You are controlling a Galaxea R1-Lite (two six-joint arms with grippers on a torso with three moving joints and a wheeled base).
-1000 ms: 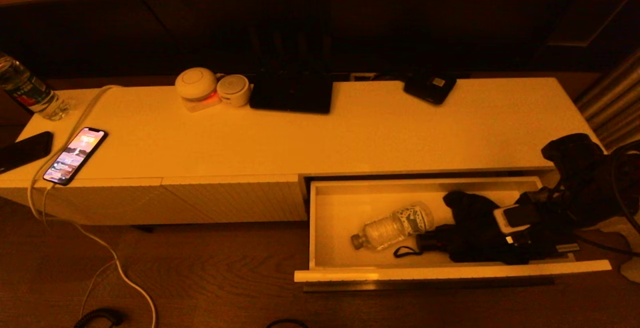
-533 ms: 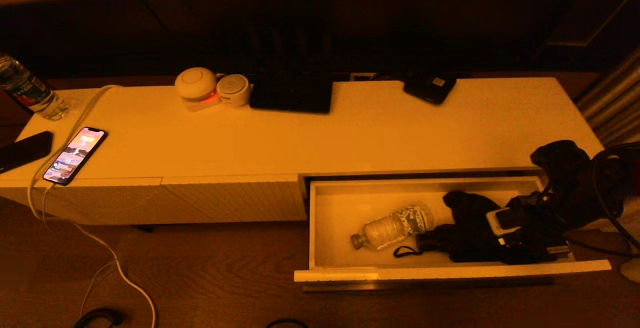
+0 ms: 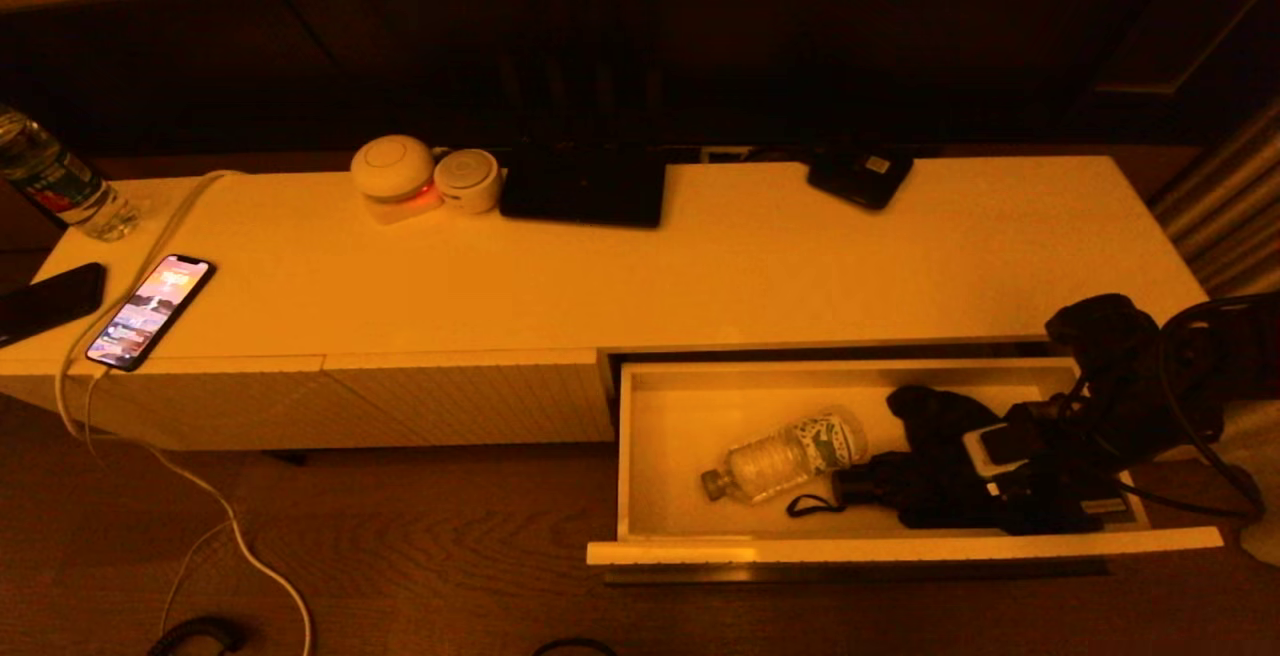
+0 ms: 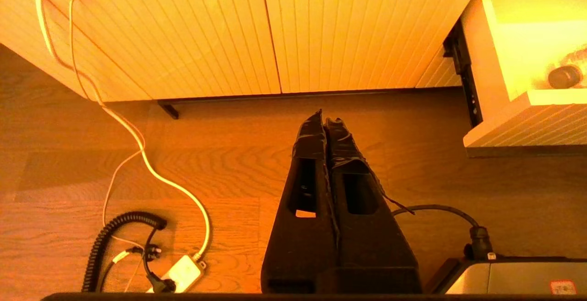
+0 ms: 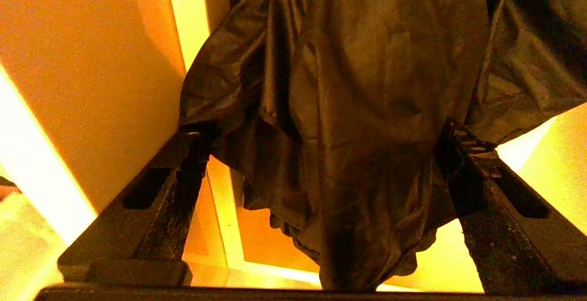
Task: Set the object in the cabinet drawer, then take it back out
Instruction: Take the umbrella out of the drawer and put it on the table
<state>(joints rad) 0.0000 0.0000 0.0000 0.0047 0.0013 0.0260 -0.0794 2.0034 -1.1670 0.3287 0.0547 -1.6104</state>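
The cabinet drawer (image 3: 900, 543) stands pulled out at the right, its ribbed front (image 4: 527, 131) also showing in the left wrist view. Inside lies a black folded umbrella (image 3: 930, 476) beside a clear water bottle (image 3: 785, 454). My right gripper (image 3: 1010, 501) is down in the drawer over the umbrella's right part. In the right wrist view the gripper (image 5: 321, 136) is open, its fingers (image 5: 183, 172) set wide on either side of the dark fabric (image 5: 348, 108). My left gripper (image 4: 324, 119) hangs shut and empty over the wooden floor, out of the head view.
On the cabinet top (image 3: 700, 276) lie a lit phone (image 3: 150, 310) on a white cable, a dark phone (image 3: 50, 301), a bottle (image 3: 55, 181), two round white devices (image 3: 393, 171) and black boxes (image 3: 583, 186). Cables and a power strip (image 4: 181, 273) are on the floor.
My right arm has moved left and lower into the drawer, closing in over the umbrella. The bottle, umbrella and drawer have stayed put.
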